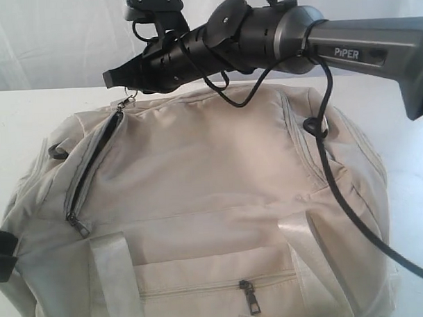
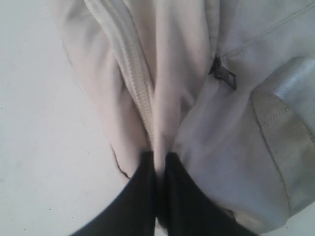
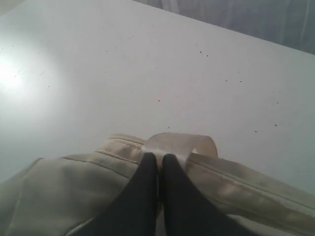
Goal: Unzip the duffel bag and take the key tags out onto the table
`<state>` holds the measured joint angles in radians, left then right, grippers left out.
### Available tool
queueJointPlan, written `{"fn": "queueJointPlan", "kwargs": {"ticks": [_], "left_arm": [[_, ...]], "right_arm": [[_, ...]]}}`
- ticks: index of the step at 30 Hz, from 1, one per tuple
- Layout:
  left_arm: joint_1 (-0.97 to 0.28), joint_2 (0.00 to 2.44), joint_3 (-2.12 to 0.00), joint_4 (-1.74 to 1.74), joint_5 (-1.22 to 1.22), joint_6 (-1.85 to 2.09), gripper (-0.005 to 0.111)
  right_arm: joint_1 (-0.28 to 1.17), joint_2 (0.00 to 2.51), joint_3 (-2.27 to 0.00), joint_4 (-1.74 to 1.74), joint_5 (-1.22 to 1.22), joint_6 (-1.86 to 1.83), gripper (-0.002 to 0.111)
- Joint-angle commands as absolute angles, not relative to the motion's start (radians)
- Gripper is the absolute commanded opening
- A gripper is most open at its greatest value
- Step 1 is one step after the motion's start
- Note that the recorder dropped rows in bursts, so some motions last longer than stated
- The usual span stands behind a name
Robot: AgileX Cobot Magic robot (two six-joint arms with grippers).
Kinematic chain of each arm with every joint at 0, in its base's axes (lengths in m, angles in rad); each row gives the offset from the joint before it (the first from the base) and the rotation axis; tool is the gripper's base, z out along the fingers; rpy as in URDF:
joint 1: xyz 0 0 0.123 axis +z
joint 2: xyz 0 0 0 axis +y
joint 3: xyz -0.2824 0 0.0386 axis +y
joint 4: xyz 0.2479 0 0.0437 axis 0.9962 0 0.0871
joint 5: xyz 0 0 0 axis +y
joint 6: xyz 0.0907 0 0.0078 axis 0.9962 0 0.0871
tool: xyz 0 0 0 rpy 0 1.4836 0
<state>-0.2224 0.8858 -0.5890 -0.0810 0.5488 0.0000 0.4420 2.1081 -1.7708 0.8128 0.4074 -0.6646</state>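
we see a pale white curtain (image 1: pixel 54 39) hanging in soft vertical folds across the back of the exterior view. in the right wrist view we find the same curtain (image 3: pixel 256 22), greyer and shaded, its folds faint.

Fingers (image 2: pixel 140 196) tight on duffel bag (image 2: pixel 231 157) fold beside zipper (image 2: pixel 133 73)

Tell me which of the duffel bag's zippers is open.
The slanted zipper on the duffel bag's left side in the exterior view: a dark gap shows along it. The front pocket zipper and right-hand zipper lie closed.
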Motion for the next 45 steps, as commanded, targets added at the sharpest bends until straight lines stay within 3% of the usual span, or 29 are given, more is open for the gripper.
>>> {"fn": "queueJointPlan", "kwargs": {"ticks": [1, 32, 38, 43, 45], "left_arm": [[-0.223, 0.884, -0.584, -0.058, 0.666, -0.008, 0.000], [-0.223, 0.884, -0.584, -0.058, 0.664, -0.010, 0.000], [-0.223, 0.884, -0.584, -0.058, 0.664, -0.010, 0.000], [-0.223, 0.884, -0.584, -0.058, 0.613, -0.010, 0.000], [-0.223, 0.884, -0.584, -0.058, 0.583, 0.000, 0.005]], "right_arm": [[0.393, 2.112, -1.784, 0.784, 0.333, -0.667, 0.000], [0.277, 2.121, -1.784, 0.615, 0.411, -0.484, 0.000], [0.267, 2.121, -1.782, 0.413, 0.450, -0.335, 0.000], [0.269, 2.119, -1.782, 0.504, 0.512, -0.347, 0.000], [0.273, 2.107, -1.782, 0.554, 0.537, -0.403, 0.000]]}}
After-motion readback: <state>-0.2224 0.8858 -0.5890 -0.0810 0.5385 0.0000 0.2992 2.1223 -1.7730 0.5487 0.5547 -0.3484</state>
